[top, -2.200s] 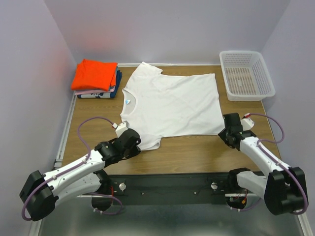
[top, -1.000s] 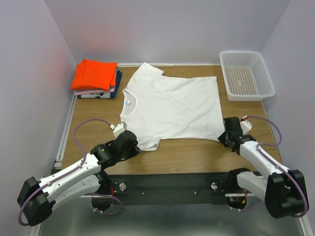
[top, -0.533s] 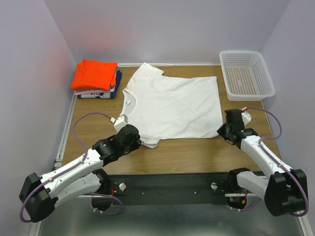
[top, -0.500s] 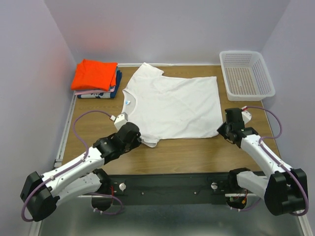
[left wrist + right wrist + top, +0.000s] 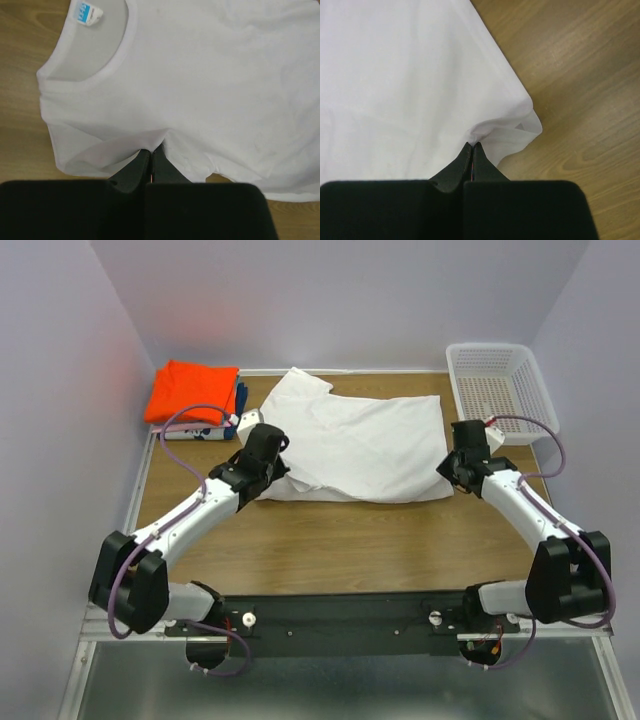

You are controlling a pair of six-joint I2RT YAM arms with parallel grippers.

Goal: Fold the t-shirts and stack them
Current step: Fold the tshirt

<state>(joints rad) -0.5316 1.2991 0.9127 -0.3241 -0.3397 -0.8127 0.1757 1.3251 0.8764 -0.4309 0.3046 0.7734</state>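
The brown table sits between pale purple walls, and on it the white shirt lies spread out with its near edge turned over toward the far side. The left claw is pinched on the cloth by the sleeve and the right claw is pinched on the bottom corner, so I think they should move away together, same height and same speed, to lay a straight, smooth fold. Far back on the left the orange shirt sits on the blue shirt, and the basket is far right.
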